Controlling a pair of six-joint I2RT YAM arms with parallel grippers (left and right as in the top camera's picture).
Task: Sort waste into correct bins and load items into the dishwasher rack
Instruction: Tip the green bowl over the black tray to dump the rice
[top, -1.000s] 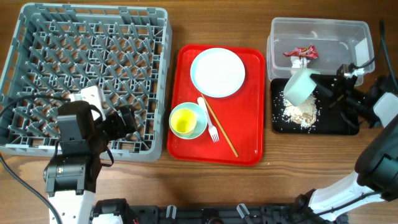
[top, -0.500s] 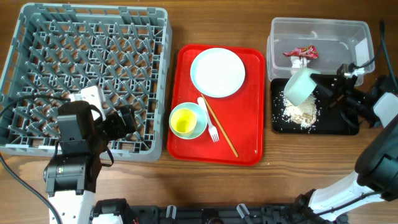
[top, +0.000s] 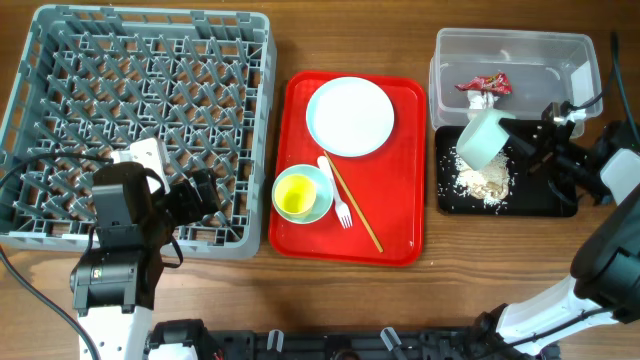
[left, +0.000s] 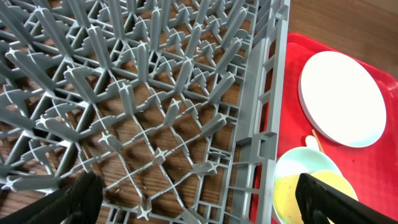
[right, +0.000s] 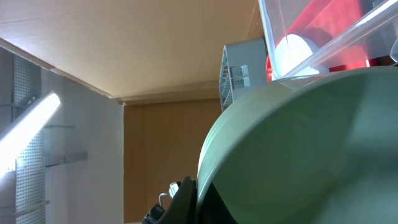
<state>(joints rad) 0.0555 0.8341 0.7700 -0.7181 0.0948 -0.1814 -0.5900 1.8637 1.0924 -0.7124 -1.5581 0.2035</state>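
My right gripper (top: 512, 133) is shut on the rim of the pale green bowl (top: 482, 138), which is tipped on its side over the black tray (top: 545, 200). Beige food scraps (top: 482, 181) lie heaped in that tray. In the right wrist view the bowl (right: 311, 149) fills the lower right of the frame, pinched at the gripper (right: 198, 198). The red-and-white wrapper (top: 484, 85) lies in the clear tub (top: 520, 50). My left gripper (top: 212, 195) hangs open over the front right corner of the grey dishwasher rack (top: 150, 110), its fingers (left: 84, 196) wide apart over the rack (left: 155, 93) with nothing between them.
A red tray (top: 400, 230) sits between rack and bins. It carries a white plate (top: 350, 116), a pale blue bowl (top: 318, 200) with a yellow cup (top: 295, 196) in it, a white fork (top: 336, 192) and chopsticks (top: 355, 208).
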